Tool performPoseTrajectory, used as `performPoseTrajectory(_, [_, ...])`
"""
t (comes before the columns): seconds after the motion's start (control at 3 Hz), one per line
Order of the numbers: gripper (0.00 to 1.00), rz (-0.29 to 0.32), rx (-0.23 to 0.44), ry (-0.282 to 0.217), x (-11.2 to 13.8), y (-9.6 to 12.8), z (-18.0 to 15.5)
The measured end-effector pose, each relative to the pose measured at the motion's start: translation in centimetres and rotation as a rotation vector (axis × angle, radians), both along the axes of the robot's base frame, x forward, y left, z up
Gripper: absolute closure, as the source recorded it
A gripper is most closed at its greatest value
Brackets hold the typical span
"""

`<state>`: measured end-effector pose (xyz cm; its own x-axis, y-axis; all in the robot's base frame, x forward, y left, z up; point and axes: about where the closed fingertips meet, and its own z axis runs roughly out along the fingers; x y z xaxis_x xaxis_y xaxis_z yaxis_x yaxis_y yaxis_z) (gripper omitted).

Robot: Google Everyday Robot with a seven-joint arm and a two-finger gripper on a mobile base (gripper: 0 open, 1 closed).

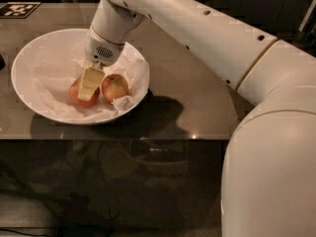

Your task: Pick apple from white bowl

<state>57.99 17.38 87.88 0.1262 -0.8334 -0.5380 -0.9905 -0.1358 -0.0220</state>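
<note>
Smaller apple beside gripper, tissue, table

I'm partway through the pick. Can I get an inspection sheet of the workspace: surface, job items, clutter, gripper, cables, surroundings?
Surface: brown table, with the bowl standing on its left part.
Job's things: apple lies in the white bowl on tissue paper, partly hidden by the gripper.
Clutter: second apple with a pale patch, close beside the first; black-and-white marker at the table's far left.
Gripper: gripper is low inside the bowl over the apple; whether it grips cannot be told. The arm reaches in from the right.
Cables: a thin dark one at the bottom left, below the table.
Surroundings: dark behind the table; glossy dark panel below its front edge.
</note>
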Motion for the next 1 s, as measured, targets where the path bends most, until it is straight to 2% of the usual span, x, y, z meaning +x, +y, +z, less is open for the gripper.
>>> performPoseTrajectory(0.67, [0.11,0.000,0.000,0.000,0.00,0.00,0.00])
performPoseTrajectory(1.0, [0.00,0.000,0.000,0.000,0.00,0.01,-0.01])
